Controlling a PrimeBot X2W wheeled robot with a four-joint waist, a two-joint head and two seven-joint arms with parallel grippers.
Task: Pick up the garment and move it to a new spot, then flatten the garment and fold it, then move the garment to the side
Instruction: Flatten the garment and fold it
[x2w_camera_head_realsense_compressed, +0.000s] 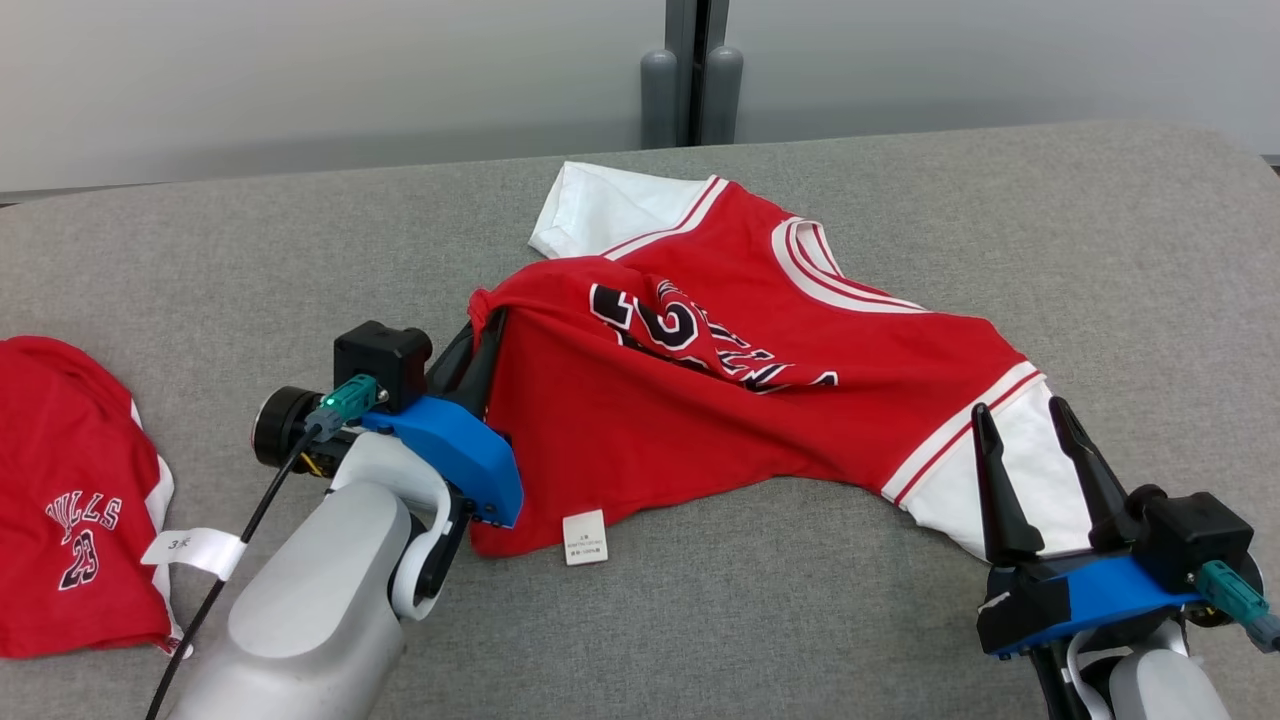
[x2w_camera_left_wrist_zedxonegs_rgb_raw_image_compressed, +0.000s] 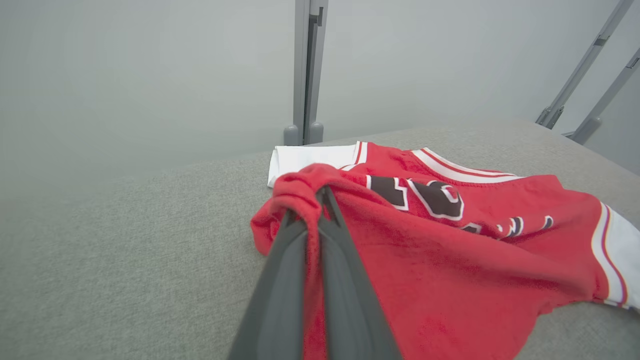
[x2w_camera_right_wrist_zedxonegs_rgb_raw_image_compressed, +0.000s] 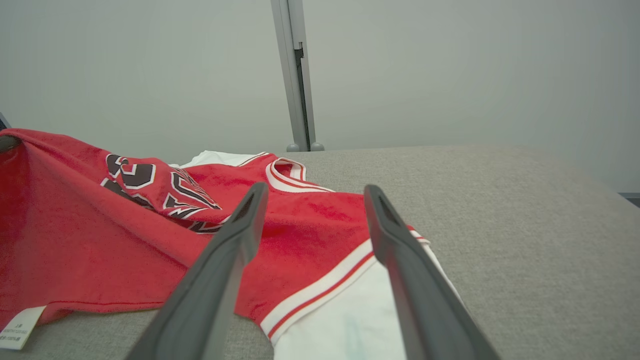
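**Left gripper pinches the red jersey**

We see the red and white garment lying rumpled on the middle of the grey table. Our left gripper is clamped tight on a raised fold at its edge. Our right gripper stands spread wide, holding nothing, over the white sleeve. A second red jersey lies far left.

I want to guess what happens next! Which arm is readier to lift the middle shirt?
Left. The left gripper is shut on a bunched red edge of the shirt, holding it up off the table. The right gripper is open over the white sleeve, gripping nothing.
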